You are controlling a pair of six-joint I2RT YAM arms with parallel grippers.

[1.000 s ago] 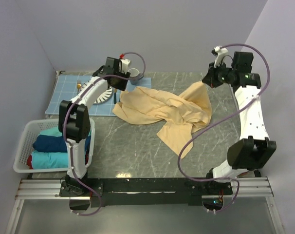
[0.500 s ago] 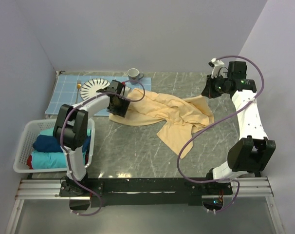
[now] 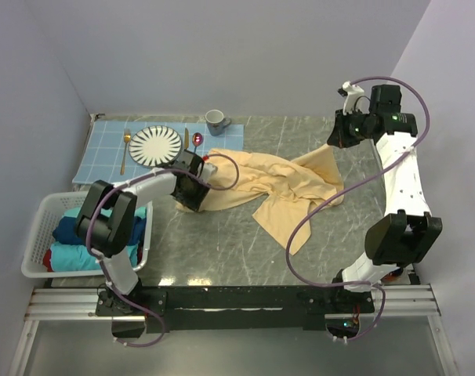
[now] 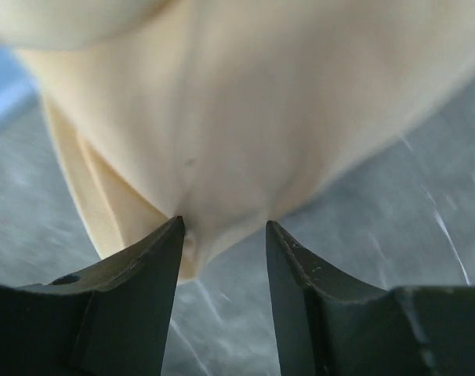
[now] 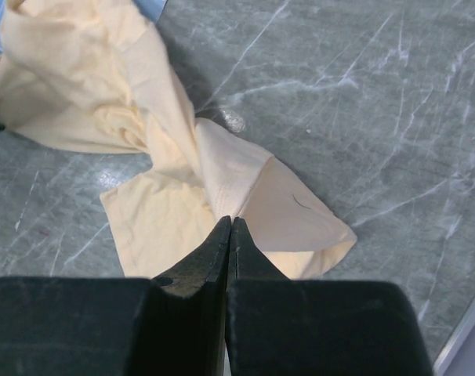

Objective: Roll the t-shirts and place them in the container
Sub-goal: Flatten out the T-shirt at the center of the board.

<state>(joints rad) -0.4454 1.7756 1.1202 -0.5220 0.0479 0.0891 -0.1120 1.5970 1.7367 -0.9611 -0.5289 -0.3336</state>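
A pale yellow t-shirt [image 3: 257, 184] lies crumpled across the middle of the grey marbled bench [image 3: 222, 247], with one flap trailing toward the near edge. Its far right corner is drawn up off the surface to the right claw [image 5: 230, 221], whose fingers are pressed together on a peak of the cloth. The left claw [image 4: 224, 227] sits low at the shirt's left end. Its fingers stand apart, and a folded edge of the fabric reaches into the gap between them without being pinched.

At the near left corner stands a white slatted laundry basket [image 3: 32, 269]. It holds bundled t-shirts packed side by side: a teal t-shirt [image 3: 85, 211] at the far end, a navy t-shirt [image 3: 79, 229] in the middle and a second teal bundle [image 3: 77, 256] nearest the arms. A sliver of dark red cloth [image 3: 47, 259] shows beside that last bundle; what garment it is cannot be told.

At the far left lies a light blue grid-patterned placemat [image 3: 104, 168]. It carries a striped plate [image 3: 154, 143], with a gold fork [image 3: 125, 149] to its left and a knife [image 3: 186, 138] and spoon [image 3: 197, 141] to its right. A grey mug [image 3: 215, 120] stands just beyond the spoon; its inside cannot be made out.
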